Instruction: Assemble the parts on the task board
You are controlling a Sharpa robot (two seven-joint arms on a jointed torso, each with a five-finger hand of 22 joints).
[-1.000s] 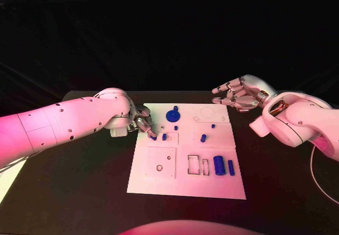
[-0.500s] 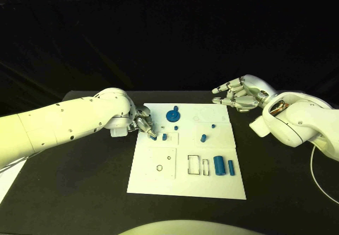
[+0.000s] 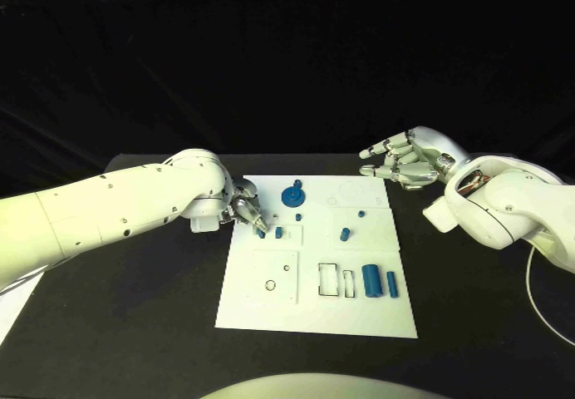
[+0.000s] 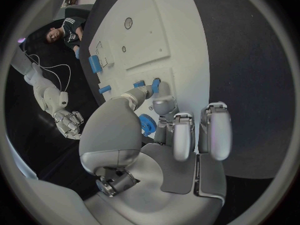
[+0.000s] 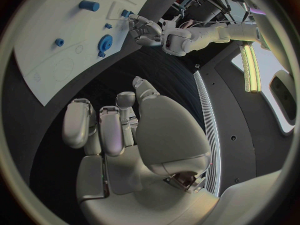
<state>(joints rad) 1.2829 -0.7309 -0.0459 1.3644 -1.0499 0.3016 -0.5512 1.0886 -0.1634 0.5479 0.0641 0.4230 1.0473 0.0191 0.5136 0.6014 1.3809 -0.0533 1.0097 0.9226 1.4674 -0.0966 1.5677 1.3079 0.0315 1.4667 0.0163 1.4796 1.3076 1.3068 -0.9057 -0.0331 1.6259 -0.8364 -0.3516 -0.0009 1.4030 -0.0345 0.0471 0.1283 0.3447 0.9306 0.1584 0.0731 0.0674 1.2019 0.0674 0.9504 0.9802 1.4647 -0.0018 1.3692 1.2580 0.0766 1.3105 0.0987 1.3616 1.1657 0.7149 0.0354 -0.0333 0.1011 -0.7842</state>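
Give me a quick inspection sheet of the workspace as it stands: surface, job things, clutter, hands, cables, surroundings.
Surface: black table, white task board lying flat in the middle.
Job's things: blue round part near the board's far edge; two blue bars lying near its right side; small blue parts in the middle.
Clutter: nothing seen.
Hands: left hand at the board's left edge, fingers down on a small blue part; whether it is gripped cannot be told. Right hand off the board's far right corner, fingers apart, holding nothing.
Cables: thin pale cable by the right arm.
Surroundings: dark backdrop.
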